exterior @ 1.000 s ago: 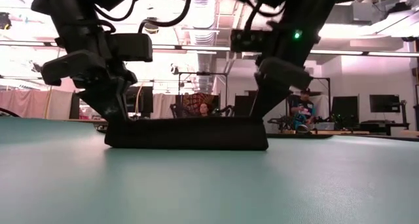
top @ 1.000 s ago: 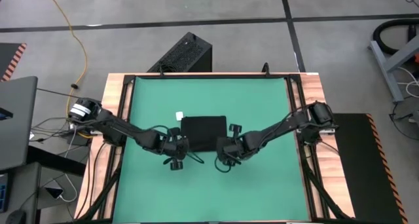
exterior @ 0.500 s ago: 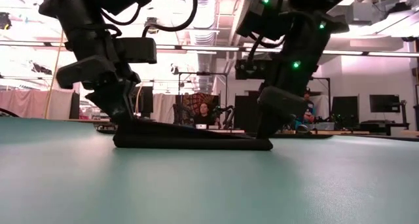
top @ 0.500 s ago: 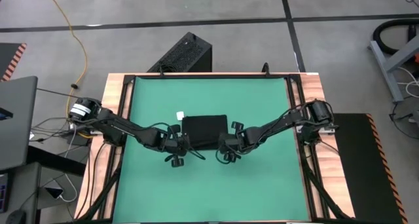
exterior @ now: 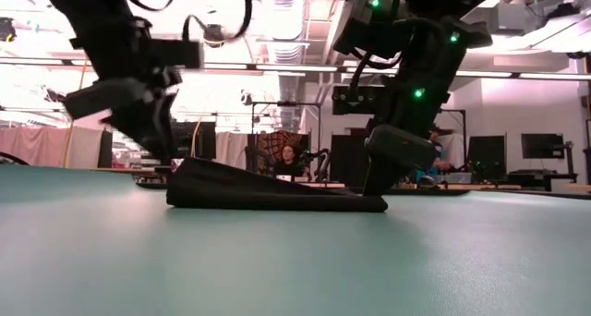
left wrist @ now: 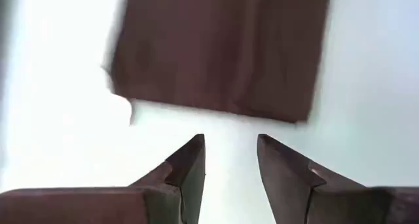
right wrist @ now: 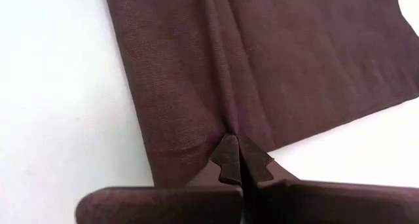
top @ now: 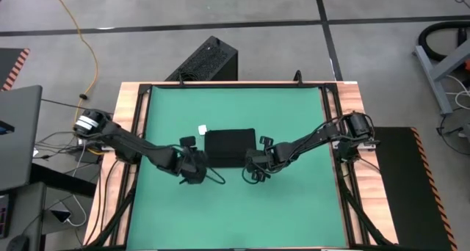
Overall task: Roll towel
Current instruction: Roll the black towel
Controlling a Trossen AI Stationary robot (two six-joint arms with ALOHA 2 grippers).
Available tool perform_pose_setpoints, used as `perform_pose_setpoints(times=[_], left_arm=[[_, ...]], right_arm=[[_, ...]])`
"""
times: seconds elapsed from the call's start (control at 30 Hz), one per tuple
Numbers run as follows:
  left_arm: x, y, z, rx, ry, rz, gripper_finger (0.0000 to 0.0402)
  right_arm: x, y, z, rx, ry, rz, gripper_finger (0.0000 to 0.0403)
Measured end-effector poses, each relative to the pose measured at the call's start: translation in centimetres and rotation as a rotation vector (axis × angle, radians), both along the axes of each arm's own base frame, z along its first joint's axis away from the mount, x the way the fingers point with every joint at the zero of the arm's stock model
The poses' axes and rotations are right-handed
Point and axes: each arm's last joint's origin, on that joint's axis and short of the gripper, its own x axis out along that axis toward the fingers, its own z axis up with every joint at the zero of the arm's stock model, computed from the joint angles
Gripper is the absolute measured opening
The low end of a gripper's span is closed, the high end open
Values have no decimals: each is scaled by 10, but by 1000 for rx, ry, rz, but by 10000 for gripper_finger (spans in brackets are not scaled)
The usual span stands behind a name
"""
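Observation:
The black towel [top: 230, 147] lies folded in the middle of the green mat [top: 294, 119], its white tag [top: 201, 130] at its far left corner. In the low view the towel [exterior: 268, 191] is humped at its left end and flat at its right. My left gripper [left wrist: 230, 165] hovers open just short of the towel's near left corner [top: 208, 164], touching nothing. My right gripper [right wrist: 237, 160] is shut on the towel's near edge by its right corner. My right gripper pinches the towel's near edge [right wrist: 226, 133] between its two fingertips, close to the near right corner. It comes slanting down from the far right. A crease runs up the cloth from the fingertips. The towel lies on the mat; one layer or several, I cannot tell.
A black ribbed box [top: 205, 60] stands on the floor beyond the table's far edge. A laptop [top: 15, 133] and cables sit off the left side. Wooden borders [top: 132, 133] frame the mat. Bare mat lies on all sides of the towel. People [exterior: 288, 159] sit far behind.
My left gripper has opened, let go of the towel's near left part and drawn back up and toward the table's left edge. The towel's near edge has come down from a raised band; its left end now stands humped, its right end flat. My right gripper stays shut.

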Motion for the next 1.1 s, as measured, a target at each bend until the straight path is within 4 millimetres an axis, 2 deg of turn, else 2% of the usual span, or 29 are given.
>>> perform_pose_setpoints(times=[0.1, 0.23, 0.37, 0.6, 0.9, 1.1], left_arm=[[1, -13, 6, 73, -130, -9, 114], [10, -28, 4, 87, -335, -154, 66], [13, -17, -5, 107, -370, -194, 10], [4, -1, -30, -8, -309, -194, 1], [-10, 14, -52, 28, -341, -72, 0], [-15, 19, -59, -64, -317, -59, 0]], right_arm=[[0, 0, 0, 0, -2, 3, 0], [0, 0, 0, -4, 0, 12, 0], [0, 0, 0, -4, 0, 14, 0], [0, 1, 0, 1, 4, 27, 0], [1, 2, 0, 7, 1, 35, 0], [1, 1, 0, 7, 0, 34, 32]])
